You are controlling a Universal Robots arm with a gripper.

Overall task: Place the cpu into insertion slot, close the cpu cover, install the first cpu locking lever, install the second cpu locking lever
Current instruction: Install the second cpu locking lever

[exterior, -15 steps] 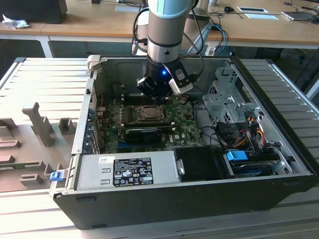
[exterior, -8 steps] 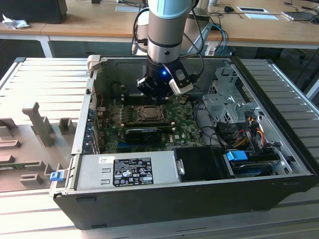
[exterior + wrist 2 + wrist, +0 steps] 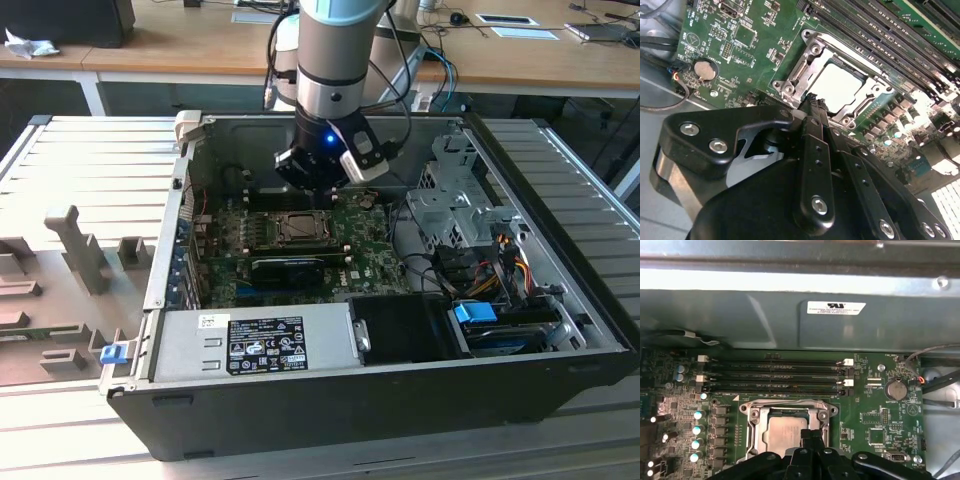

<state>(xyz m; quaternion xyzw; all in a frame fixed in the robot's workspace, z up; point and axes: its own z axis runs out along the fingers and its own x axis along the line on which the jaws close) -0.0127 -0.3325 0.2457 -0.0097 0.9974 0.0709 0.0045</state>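
First wrist view: jaws pressed together over one cpu (image 3: 782,432).
One cpu cover (image 3: 788,407) frames it in the insertion slot (image 3: 752,435); four memory slots (image 3: 775,375) beyond.

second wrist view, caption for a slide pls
Gripper poised at the edge of the insertion slot, cpu seated under the closed cpu cover.

Exterior view: I see even daylight, open black metal computer case (image 3: 560,300) interior dim. Second wrist view: strong glare washes pale silvery square chip (image 3: 837,86), board edge overexposed; black gripper body (image 3: 790,200) near lens soft. First wrist view: bright band on grey case wall (image 3: 790,280).
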